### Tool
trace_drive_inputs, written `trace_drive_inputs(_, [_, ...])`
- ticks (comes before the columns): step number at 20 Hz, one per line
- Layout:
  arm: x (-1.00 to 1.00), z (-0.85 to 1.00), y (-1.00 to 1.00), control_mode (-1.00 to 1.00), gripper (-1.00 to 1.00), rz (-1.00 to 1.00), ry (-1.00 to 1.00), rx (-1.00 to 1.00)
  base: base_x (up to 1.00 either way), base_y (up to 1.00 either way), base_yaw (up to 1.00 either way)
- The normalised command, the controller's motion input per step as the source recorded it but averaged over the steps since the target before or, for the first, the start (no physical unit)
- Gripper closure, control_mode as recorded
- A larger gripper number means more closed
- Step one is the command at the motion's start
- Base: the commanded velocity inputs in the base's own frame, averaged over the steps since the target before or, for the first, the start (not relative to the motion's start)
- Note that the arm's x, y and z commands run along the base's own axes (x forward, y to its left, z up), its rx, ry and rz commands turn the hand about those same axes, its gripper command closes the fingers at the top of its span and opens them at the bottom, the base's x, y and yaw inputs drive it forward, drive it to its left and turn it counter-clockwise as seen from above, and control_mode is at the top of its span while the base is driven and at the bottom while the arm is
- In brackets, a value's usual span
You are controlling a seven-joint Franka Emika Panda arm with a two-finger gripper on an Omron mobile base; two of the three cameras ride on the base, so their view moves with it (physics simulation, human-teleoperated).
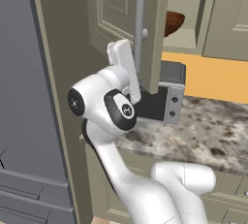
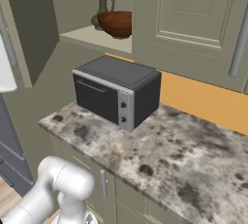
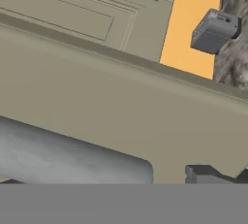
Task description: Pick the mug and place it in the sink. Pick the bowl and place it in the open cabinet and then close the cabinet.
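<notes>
Hand (image 1: 127, 53) sat right against the cabinet door's bar handle (image 1: 139, 29).
Handle ran upright beside it (grip unclear to me); the bowl (image 2: 116, 23) rested inside the open cabinet (image 2: 77, 5).

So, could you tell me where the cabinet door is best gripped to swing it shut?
Grip the long vertical bar handle on the door mid-length, fingers either side, coming at the door's outer face. The bar stands off the panel, leaving room behind.
</notes>
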Motion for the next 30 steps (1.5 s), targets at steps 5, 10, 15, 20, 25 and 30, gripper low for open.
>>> trace_drive_inputs(5, [0.0, 0.0, -0.76, -1.0, -1.0, 0.0, -0.15, 0.04, 0.0, 0.0, 0.0])
trace_drive_inputs(10, [0.23, 0.0, -0.68, -1.0, -1.0, 0.0, -0.06, 0.04, 0.0, 0.0, 0.0])
trace_drive_inputs(15, [0.47, -0.06, -0.51, -1.0, -1.0, 0.0, -0.01, 0.04, 0.0, 0.0, 0.0])
trace_drive_inputs(20, [0.62, 0.0, -0.36, -1.0, -1.0, -0.01, 0.0, 0.02, 0.0, 0.0, 0.0])
trace_drive_inputs(25, [0.69, -0.01, -0.29, -1.0, -1.0, -0.01, -0.01, 0.0, 0.0, 0.0, 0.0])
trace_drive_inputs(30, [0.64, -0.01, -0.39, -1.0, -1.0, 0.0, -0.02, 0.0, 0.0, 0.0, 0.0])
